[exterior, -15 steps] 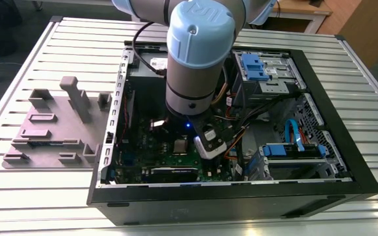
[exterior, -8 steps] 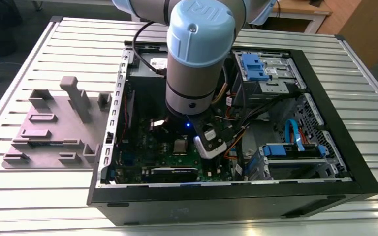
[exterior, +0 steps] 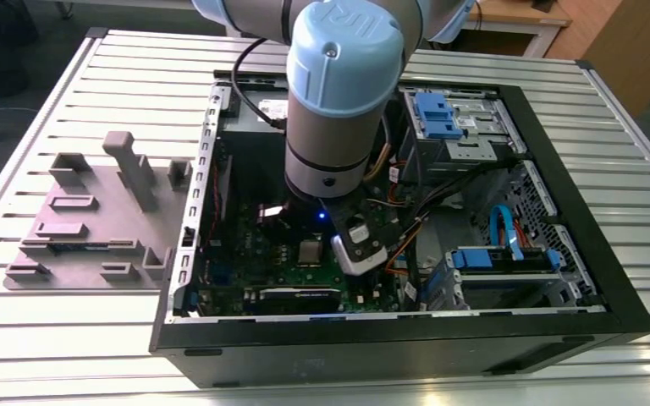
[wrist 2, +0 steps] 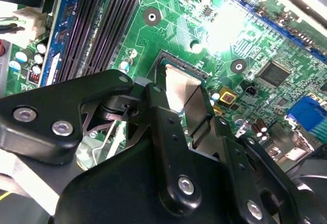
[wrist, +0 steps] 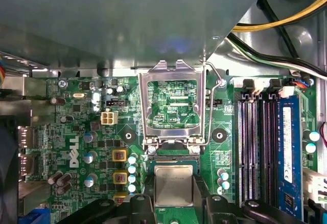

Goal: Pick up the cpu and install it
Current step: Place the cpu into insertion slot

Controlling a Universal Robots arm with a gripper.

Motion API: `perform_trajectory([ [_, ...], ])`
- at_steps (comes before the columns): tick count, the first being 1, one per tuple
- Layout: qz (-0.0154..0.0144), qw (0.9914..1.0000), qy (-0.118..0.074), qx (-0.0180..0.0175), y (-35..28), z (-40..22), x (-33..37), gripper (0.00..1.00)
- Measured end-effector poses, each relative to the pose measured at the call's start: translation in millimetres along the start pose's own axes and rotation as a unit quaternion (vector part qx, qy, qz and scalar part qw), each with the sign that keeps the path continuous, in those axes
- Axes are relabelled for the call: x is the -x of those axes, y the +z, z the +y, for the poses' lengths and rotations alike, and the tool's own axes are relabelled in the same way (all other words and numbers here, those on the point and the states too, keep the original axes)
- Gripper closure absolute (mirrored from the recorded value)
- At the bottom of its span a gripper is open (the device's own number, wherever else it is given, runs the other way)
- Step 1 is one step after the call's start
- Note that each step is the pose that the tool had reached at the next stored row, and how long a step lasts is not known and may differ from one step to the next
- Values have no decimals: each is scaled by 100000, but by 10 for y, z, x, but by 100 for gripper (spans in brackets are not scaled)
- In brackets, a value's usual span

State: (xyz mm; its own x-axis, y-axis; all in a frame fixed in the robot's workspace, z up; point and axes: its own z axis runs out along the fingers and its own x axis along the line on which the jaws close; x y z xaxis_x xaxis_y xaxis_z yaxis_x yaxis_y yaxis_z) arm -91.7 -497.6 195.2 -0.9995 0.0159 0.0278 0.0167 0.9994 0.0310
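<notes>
The cpu (wrist: 173,184), a small square chip with a silvery top, sits between my black fingers (wrist: 146,203) just over the dark socket (wrist: 172,158) on the green motherboard (wrist: 76,132). In the second wrist view the cpu (wrist 2: 177,87) shows as a tilted shiny plate with a finger (wrist 2: 159,116) against each side. My gripper (wrist: 173,193) (wrist 2: 181,101) is shut on the cpu. The hinged metal socket frame (wrist: 144,109) is swung open beside the socket. In the exterior view the arm (exterior: 337,101) reaches down into the open computer case (exterior: 415,338).
Memory slots (wrist: 253,142) and a blue memory stick (wrist: 288,152) run beside the socket. A large grey metal box (wrist: 127,19) overhangs the board, with yellow and black cables (wrist: 276,19) near it. A grey fixture (exterior: 99,211) lies on the slatted table at the exterior view's left.
</notes>
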Motion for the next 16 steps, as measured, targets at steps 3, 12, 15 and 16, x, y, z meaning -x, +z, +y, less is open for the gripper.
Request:
perform_trajectory([
  [3,-9,100000,65,15,5,-2,-1,60],
  [12,-1,100000,62,0,27,-5,0,60],
  [15,-3,100000,61,0,31,-5,0,60],
  [16,-5,100000,60,-1,34,-5,0,60],
])
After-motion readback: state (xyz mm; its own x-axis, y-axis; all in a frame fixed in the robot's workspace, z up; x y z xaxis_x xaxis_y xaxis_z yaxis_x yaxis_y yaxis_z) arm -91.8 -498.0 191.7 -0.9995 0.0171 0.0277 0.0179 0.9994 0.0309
